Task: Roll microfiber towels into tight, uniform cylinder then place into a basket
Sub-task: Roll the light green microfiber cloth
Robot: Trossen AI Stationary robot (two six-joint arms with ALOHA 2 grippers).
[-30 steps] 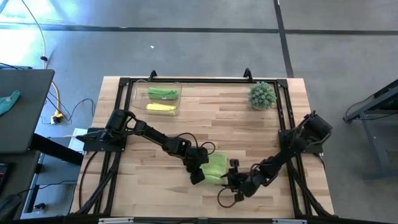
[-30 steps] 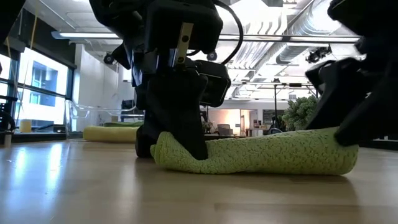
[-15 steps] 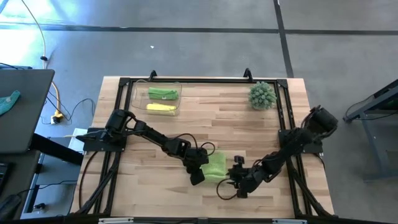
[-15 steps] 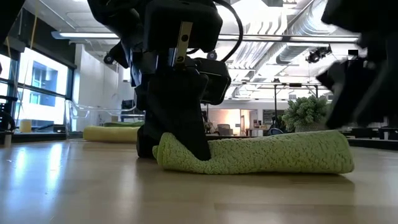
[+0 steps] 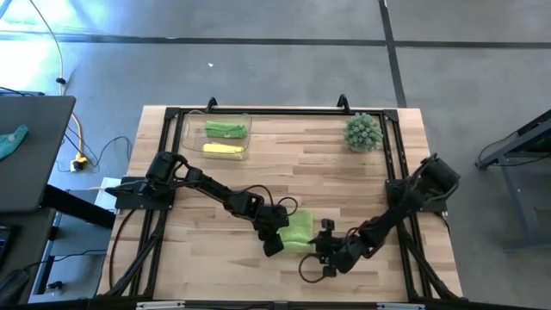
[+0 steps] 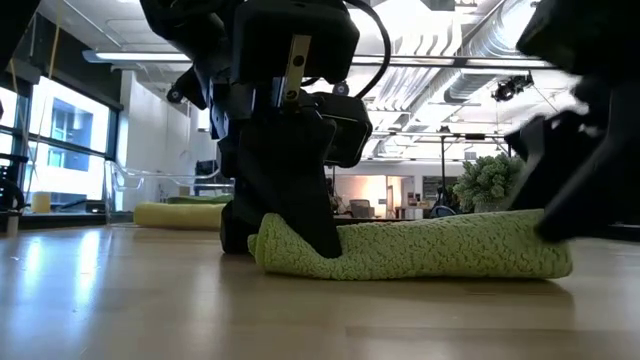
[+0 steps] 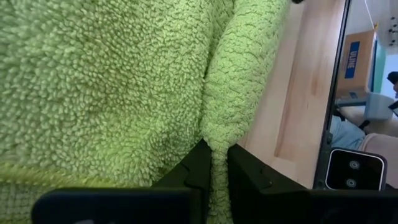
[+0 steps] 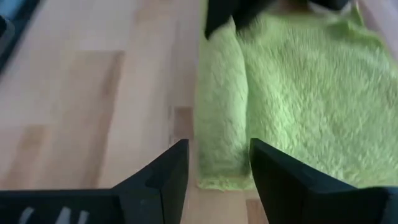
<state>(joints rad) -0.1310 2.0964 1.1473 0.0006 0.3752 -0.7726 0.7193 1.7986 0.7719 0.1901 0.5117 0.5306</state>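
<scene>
Now, towel on the table: a light green microfiber towel (image 5: 299, 231) lies near the front middle of the wooden table (image 5: 344, 181), one long edge rolled into a thick fold, the rest flat.
Left gripper: left gripper (image 7: 214, 168) is at the towel's left end, fingers closed and pinching the rolled edge between them.
Right gripper: right gripper (image 8: 214, 165) is at the towel's right end, fingers spread apart on either side of the fold; whether the tips touch the cloth is hard to tell, as the low view is blurred there.
Basket: the clear basket (image 5: 194, 138) stands at the table's back left, well apart from both grippers.
Basket contents: a rolled green towel (image 5: 226, 129) and a rolled pale yellow towel (image 5: 223, 149) lie side by side inside.
Plant: spiky green plant (image 5: 363, 132) at back right.
</scene>
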